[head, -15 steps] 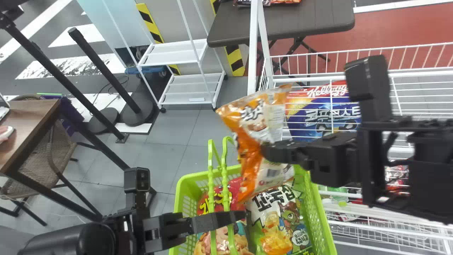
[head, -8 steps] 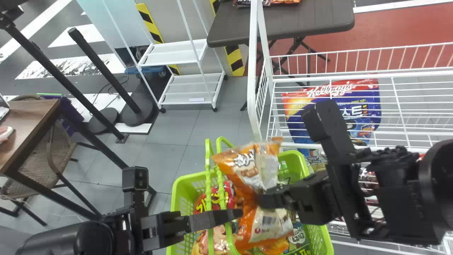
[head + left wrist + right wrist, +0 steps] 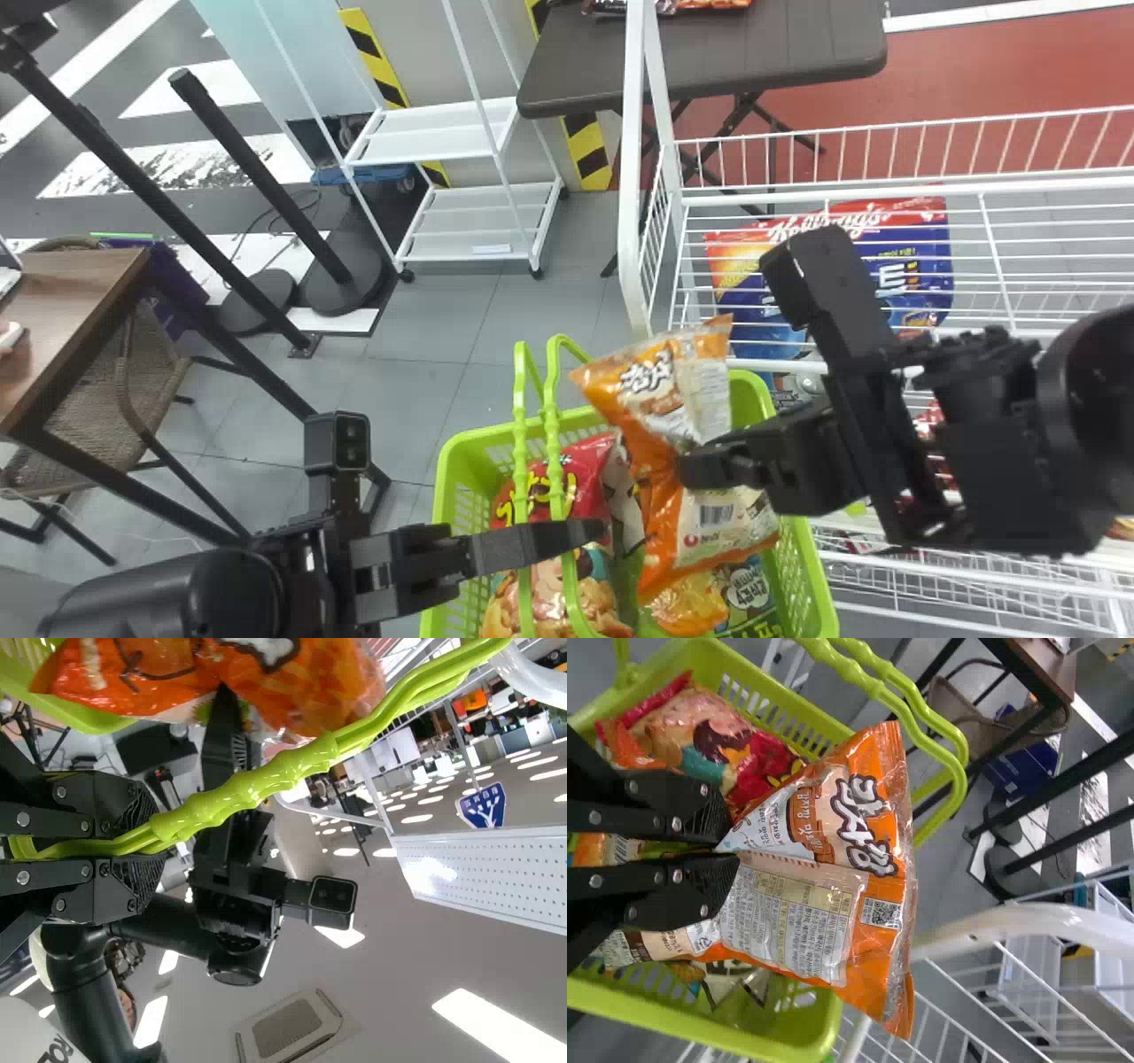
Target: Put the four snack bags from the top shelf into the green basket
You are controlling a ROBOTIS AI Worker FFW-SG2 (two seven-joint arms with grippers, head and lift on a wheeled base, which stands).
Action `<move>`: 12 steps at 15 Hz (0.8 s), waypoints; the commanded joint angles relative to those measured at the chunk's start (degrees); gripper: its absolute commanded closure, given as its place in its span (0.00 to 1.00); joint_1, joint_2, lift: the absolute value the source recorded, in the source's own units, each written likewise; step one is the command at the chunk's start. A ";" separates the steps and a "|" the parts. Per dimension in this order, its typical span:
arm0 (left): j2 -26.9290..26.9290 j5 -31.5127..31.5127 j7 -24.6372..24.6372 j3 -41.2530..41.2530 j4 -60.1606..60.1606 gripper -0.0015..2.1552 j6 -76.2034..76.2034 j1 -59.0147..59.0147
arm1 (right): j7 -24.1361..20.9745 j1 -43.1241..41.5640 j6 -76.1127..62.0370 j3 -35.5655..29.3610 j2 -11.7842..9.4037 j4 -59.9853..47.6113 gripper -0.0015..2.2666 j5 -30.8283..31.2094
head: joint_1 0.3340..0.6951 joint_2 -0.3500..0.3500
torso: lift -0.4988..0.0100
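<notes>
Green handles [image 3: 555, 461] stood up over the left half of the basket [image 3: 802, 549], left gripper [image 3: 592, 533] across them: side entry obstructed. Orange bag [image 3: 657, 470] blocked the middle from above. White rack [image 3: 886, 190] hemmed in the right; floor [image 3: 434, 323] left of its post [image 3: 630, 213] offered open passage.

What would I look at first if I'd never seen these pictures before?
Probably the shiny orange snack bag, pinched in the robot's right hand over the bright green basket. Next, the basket's tall handles, gripped by the left hand. Then a big red and blue bag behind white wires.
</notes>
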 commanded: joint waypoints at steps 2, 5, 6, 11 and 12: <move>-0.17 -0.09 -0.57 0.02 0.04 1.00 0.00 0.00 | -0.50 -3.33 0.29 -1.66 0.34 5.75 0.02 -5.05 | 1.00 1.00 | 0.98; -0.26 -0.09 -0.57 0.02 0.21 1.00 -0.35 0.00 | -0.15 -3.51 0.29 -4.03 0.34 6.28 0.02 -11.11 | 1.00 1.00 | 0.98; -0.26 -0.09 -0.57 0.02 0.30 1.00 -0.53 0.00 | 0.12 -3.42 0.29 -5.26 0.25 6.28 0.02 -13.49 | 1.00 1.00 | 0.98; -0.09 0.00 -0.57 0.11 0.92 1.00 -0.70 0.00 | 4.34 -0.78 0.29 -10.01 -0.19 2.23 0.05 -7.86 | 1.00 1.00 | 0.98; -0.09 0.09 -0.57 0.11 0.92 1.00 -0.70 0.00 | 4.51 -0.87 0.29 -9.83 -0.19 1.88 0.06 -3.29 | 1.00 1.00 | 0.98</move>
